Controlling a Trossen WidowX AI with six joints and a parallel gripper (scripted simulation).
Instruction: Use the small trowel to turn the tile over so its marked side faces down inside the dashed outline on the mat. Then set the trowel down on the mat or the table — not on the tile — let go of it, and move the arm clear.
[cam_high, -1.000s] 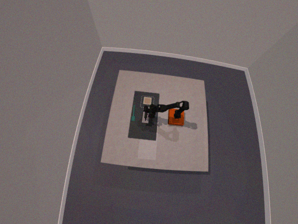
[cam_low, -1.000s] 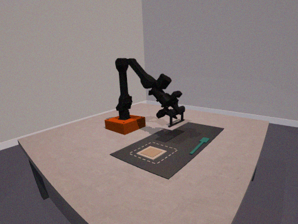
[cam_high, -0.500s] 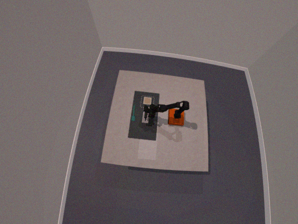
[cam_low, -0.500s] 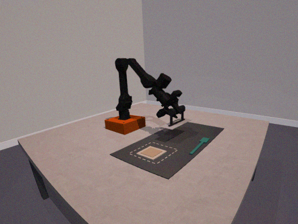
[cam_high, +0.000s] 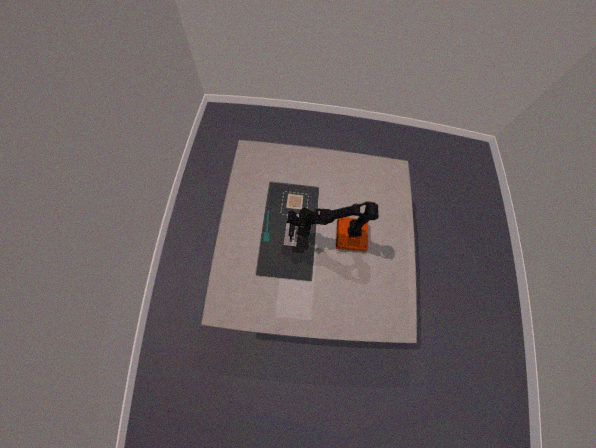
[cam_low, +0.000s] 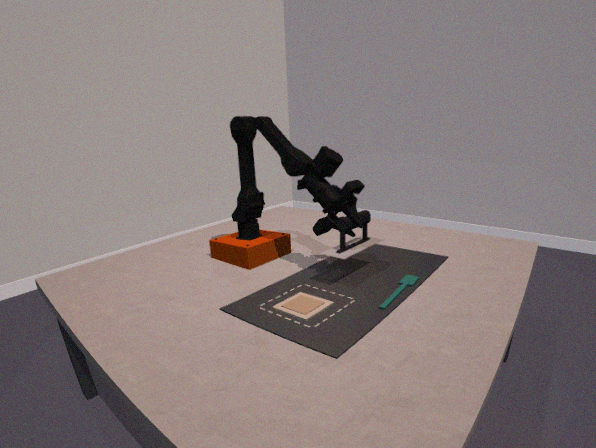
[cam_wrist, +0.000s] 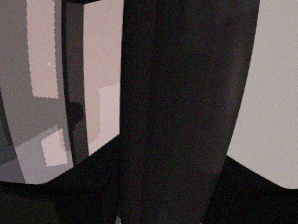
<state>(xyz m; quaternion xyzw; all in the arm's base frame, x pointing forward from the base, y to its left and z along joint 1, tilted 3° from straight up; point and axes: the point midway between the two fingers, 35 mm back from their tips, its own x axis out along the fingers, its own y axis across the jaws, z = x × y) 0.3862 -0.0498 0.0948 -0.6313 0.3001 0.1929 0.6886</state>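
My gripper (cam_high: 296, 218) (cam_low: 351, 223) is shut on the dark handle of the small trowel (cam_low: 353, 246) (cam_wrist: 187, 100). The trowel's posts hang below the handle. Its blade, pale in the top view, is raised above the mat (cam_high: 280, 265) (cam_low: 330, 345), off to one side of the tile (cam_high: 295, 201) (cam_low: 303, 303). The tile lies flat inside the dashed outline (cam_low: 312, 326), with a tan square on its pale upper face. No separate marking can be made out on it. The dark handle fills the middle of the wrist view and hides the fingertips.
A teal spatula-like tool (cam_high: 266, 236) (cam_low: 395, 295) lies along the mat's far edge from the arm. The orange base (cam_high: 352, 242) (cam_low: 240, 252) stands on the table (cam_high: 360, 310) (cam_low: 250, 380) beside the mat. A paler rectangle (cam_high: 295, 300) shows on the table past the mat's end.
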